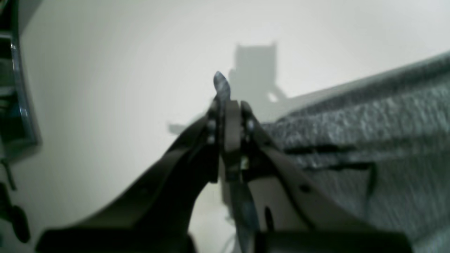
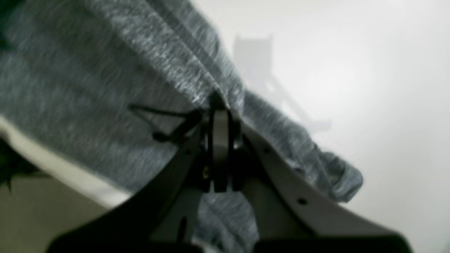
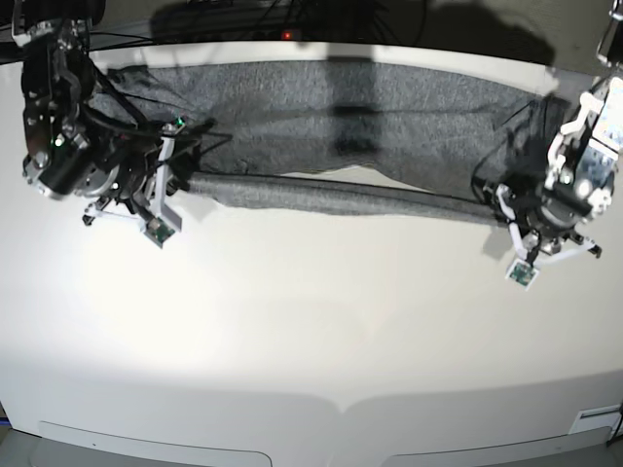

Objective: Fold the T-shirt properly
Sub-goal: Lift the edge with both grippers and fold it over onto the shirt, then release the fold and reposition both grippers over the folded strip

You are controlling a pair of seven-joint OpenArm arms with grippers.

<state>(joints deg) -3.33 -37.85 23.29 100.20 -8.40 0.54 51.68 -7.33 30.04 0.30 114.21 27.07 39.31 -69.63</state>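
both pincers clamped on t-shirt (image 3: 350, 117)

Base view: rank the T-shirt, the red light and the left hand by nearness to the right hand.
1. T-shirt, gripped in the right hand.
2. Red light, beyond the shirt, at the back.
3. Left hand, across at the shirt's other end.

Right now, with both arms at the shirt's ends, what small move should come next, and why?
Probably carry both ends together toward the table's far edge. The left gripper and right gripper each have their jaws shut on the shirt, whose front edge hangs taut between them, so moving evenly should keep the fold straight.
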